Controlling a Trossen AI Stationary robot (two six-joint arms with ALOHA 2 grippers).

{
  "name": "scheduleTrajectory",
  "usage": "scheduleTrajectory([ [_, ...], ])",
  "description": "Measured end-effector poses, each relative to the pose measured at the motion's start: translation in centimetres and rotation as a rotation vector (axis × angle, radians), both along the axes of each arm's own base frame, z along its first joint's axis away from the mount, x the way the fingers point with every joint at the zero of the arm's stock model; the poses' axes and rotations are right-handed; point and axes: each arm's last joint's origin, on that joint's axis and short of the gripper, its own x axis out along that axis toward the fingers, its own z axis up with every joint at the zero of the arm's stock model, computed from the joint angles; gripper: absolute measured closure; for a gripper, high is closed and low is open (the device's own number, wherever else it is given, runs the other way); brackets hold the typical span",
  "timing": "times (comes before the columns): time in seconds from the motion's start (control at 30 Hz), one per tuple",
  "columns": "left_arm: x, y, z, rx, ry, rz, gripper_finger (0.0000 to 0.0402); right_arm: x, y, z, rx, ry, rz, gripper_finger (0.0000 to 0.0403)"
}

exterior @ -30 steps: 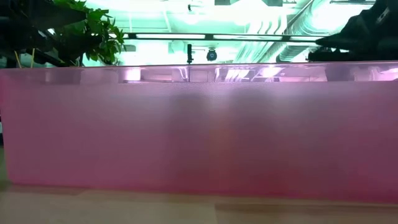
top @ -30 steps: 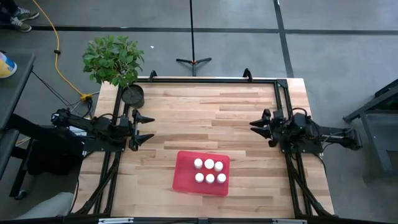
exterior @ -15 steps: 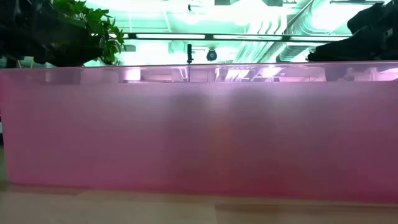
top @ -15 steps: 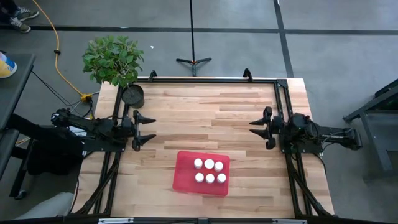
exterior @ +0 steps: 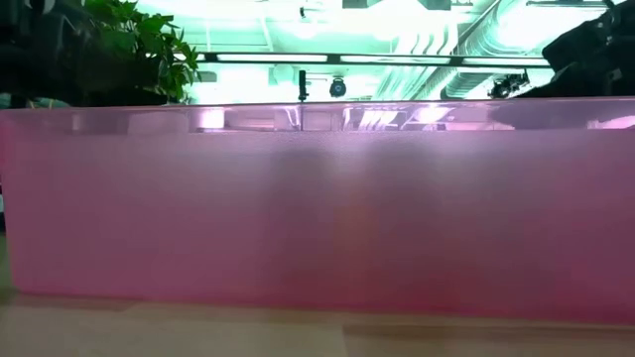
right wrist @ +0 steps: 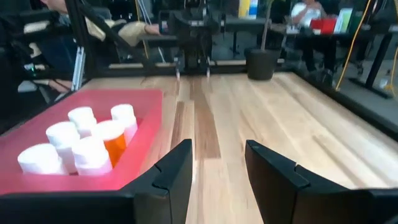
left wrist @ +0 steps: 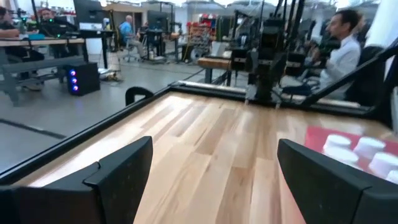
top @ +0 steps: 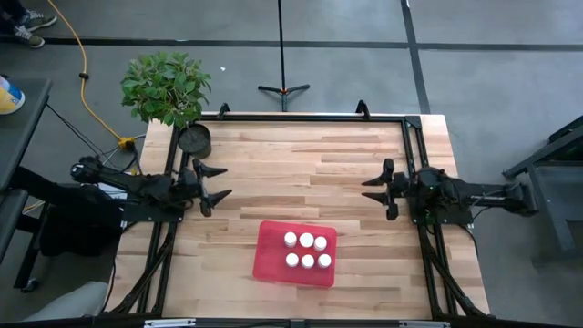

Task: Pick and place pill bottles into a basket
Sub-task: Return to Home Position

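Observation:
The red tray (top: 273,260) lies on the wooden table near its front edge. Its near wall fills the low view (exterior: 317,208). Six pill bottles (top: 306,251) with white caps stand upright in it, in two rows of three. One orange body (right wrist: 116,145) shows in the right wrist view. The tray also shows in the left wrist view (left wrist: 323,134). My left gripper (top: 226,182) is open and empty at the table's left side. My right gripper (top: 366,191) is open and empty at the right side. Both point toward the table's middle, clear of the tray.
A dark round plant pot (top: 194,138) stands at the far left corner, with a leafy plant (top: 166,85) behind it. A black frame (top: 301,117) runs along the table's far and side edges. Bare wood lies between the grippers. People sit beyond the table (left wrist: 345,37).
My right gripper has moved a little toward the table's left edge. My left gripper has shifted slightly toward the far edge. The tray and bottles have stayed where they were.

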Motion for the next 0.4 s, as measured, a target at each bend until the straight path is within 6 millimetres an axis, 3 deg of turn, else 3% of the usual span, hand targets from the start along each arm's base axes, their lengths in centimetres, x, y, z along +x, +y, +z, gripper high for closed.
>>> scheduleTrajectory([
  [0.4, 0.9, -0.3, -1.3, -0.075, 0.116, 0.010, 0.0023, 0.7, 0.1, -1.2, 0.044, 0.133, 0.042, 0.0263],
])
